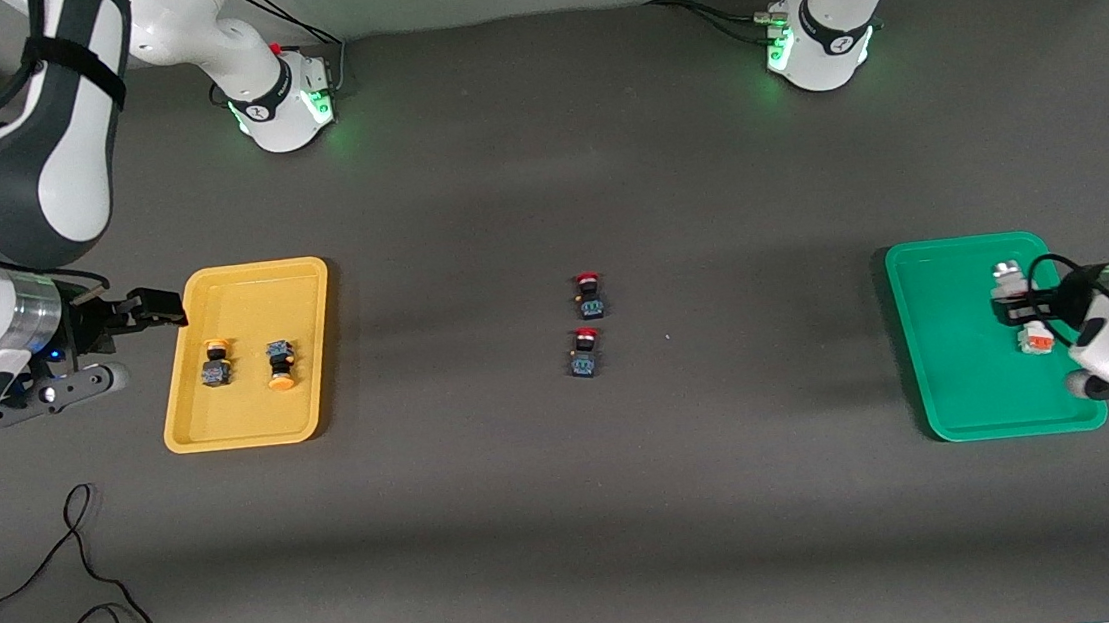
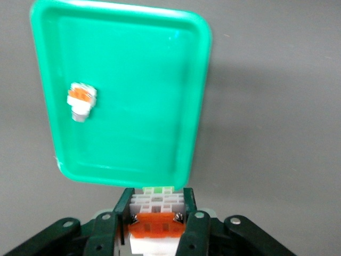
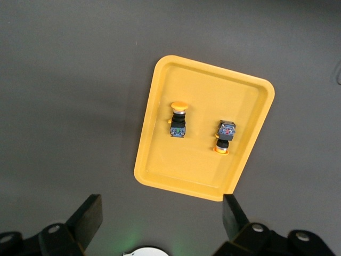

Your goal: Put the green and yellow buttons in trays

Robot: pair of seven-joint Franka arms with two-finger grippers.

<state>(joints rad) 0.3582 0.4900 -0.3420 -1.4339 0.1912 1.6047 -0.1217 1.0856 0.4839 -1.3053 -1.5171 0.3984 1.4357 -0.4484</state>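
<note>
The yellow tray (image 1: 253, 423) holds two yellow-capped black buttons (image 1: 215, 362) (image 1: 280, 366); they also show in the right wrist view (image 3: 178, 119) (image 3: 224, 136). My right gripper (image 1: 153, 311) (image 3: 160, 218) hangs open and empty beside the tray's (image 3: 160, 160) edge toward the right arm's end. The green tray (image 1: 963, 396) (image 2: 138, 106) holds one white button with an orange block (image 1: 1036, 342) (image 2: 81, 101). My left gripper (image 1: 1012, 300) (image 2: 157, 213) is over the green tray, shut on a second white and orange button (image 1: 1006, 274) (image 2: 157, 223).
Two red-capped black switches (image 1: 589, 295) (image 1: 584, 352) lie at the middle of the table. A loose black cable (image 1: 87, 593) lies on the table nearer to the front camera than the yellow tray. Both arm bases stand at the table's farthest edge.
</note>
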